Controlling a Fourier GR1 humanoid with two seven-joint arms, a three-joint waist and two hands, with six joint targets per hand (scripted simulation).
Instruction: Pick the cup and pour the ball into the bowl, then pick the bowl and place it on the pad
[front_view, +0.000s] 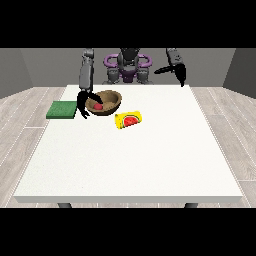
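At the far left of the worktop (130, 160), the brown bowl (111, 96) sits tilted with the red ball (98, 106) already inside, and the hand at the view's left (83, 104) is at its rim, fingers curled round the edge nearest the green pad (61, 109). The yellow cup (128, 120) lies on its side just beside the bowl, emptied. The bowl looks stiff and light, yet the ball may roll if it tips further, so holding the rim level seems wise. The hand at the view's right (181, 76) hangs raised and apart, holding nothing; whether its fingers are open I cannot tell.
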